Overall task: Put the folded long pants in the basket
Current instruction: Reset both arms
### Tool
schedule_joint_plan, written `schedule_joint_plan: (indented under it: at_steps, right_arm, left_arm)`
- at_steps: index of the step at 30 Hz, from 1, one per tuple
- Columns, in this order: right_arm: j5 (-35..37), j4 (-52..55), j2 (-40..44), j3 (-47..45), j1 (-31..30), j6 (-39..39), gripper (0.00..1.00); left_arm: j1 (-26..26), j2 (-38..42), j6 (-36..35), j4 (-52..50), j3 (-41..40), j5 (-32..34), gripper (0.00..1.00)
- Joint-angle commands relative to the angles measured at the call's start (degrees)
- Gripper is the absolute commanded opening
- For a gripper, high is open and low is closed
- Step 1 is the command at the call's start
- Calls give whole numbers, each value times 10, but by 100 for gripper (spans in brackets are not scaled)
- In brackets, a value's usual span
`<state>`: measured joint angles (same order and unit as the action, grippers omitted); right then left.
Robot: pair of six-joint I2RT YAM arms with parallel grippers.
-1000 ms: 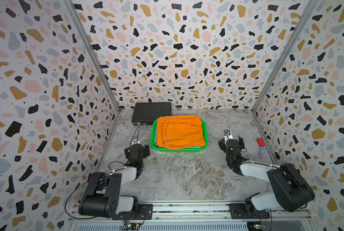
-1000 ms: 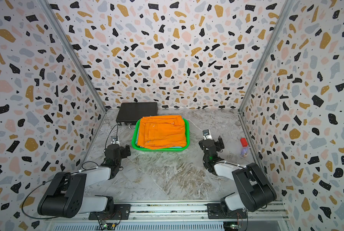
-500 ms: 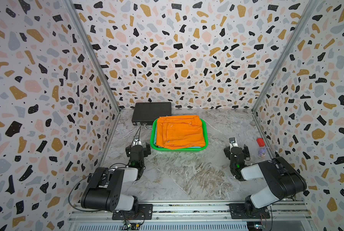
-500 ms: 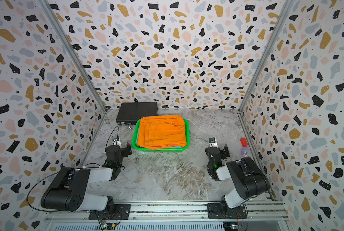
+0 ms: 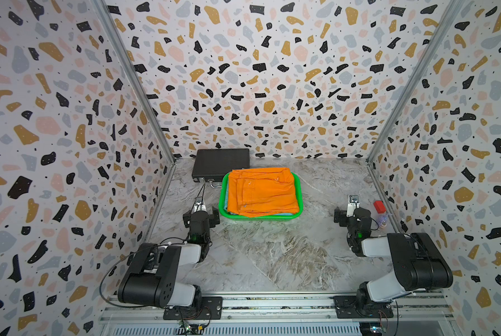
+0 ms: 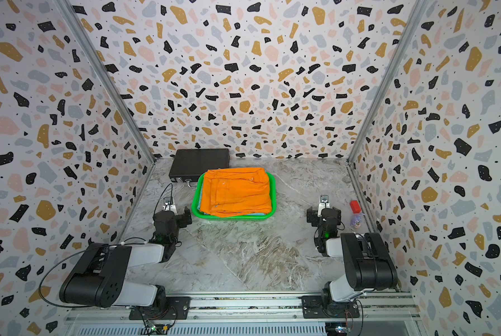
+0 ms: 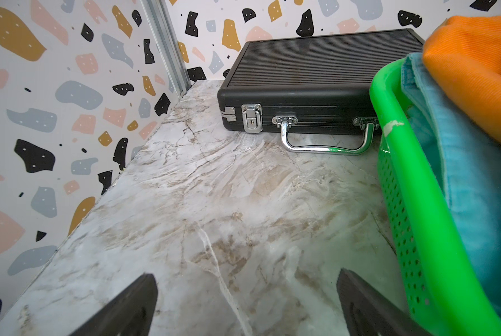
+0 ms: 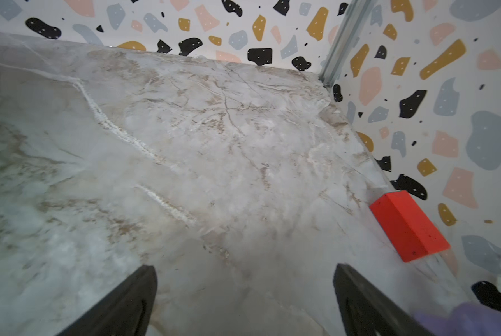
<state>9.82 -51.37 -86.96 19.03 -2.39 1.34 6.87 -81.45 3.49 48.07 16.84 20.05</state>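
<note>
Both the left gripper [image 7: 245, 293] and the right gripper [image 8: 245, 291] have fingers [image 7: 133, 308] spread wide, gripping nothing.

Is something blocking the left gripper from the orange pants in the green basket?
Nothing visible does. The open left gripper sits beside the bright green mesh plastic basket, and the folded orange pants lie on top inside it, above its rim.
</note>
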Motion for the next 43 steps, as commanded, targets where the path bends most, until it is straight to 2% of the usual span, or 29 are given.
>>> schedule_joint_plan:
  at_steps: [1, 5, 7, 9, 11, 12, 13, 14, 15, 16, 17, 18, 20, 23, 26, 43]
  right_arm:
    - [-41, 11, 2, 14, -2, 6, 100]
    - [-42, 2, 0, 12, -2, 6, 100]
    - [-50, 5, 11, 3, -1, 7, 100]
    - [-87, -91, 17, -49, -1, 23, 100]
    - [-77, -187, 2, -90, -2, 22, 100]
    - [-43, -196, -8, -84, -2, 13, 100]
    - [2, -150, -4, -61, -2, -2, 100]
    - [49, -35, 11, -12, -1, -28, 100]
    - [66, 39, 11, 18, -4, -34, 100]
    - [57, -25, -1, -3, -9, -21, 100]
    - [66, -35, -5, -2, -10, -21, 100]
    - [66, 14, 9, 8, -10, -26, 100]
    - [55, -37, -3, -5, -10, -16, 100]
    - [28, -24, 5, -6, -11, -9, 100]
    - [38, 9, 8, 8, -10, -14, 100]
    - [37, -7, 2, 5, -10, -12, 100]
  left_arm:
    - [2, 2, -10, 26, -1, 6, 100]
    - [2, 6, -12, 37, -10, 2, 100]
    - [2, 14, -14, 96, -47, -1, 100]
    - [2, 9, -10, 198, -98, 1, 100]
    - [2, -12, -15, 230, -100, -3, 100]
    - [2, -18, -18, 214, -85, 1, 100]
    - [2, -12, -17, 174, -67, 2, 100]
    - [2, 1, -11, 87, -34, 3, 100]
    - [2, 9, -5, -7, 5, 13, 100]
    - [10, 9, -12, -16, 15, 23, 100]
    - [12, 4, -14, 24, -2, 20, 100]
    - [12, -7, -18, 35, 1, 27, 100]
    - [13, 2, -18, 30, -4, 19, 100]
    - [13, 2, -17, 26, -2, 19, 100]
    - [13, 0, -17, 23, 1, 20, 100]
    - [12, 4, -11, 27, -4, 28, 100]
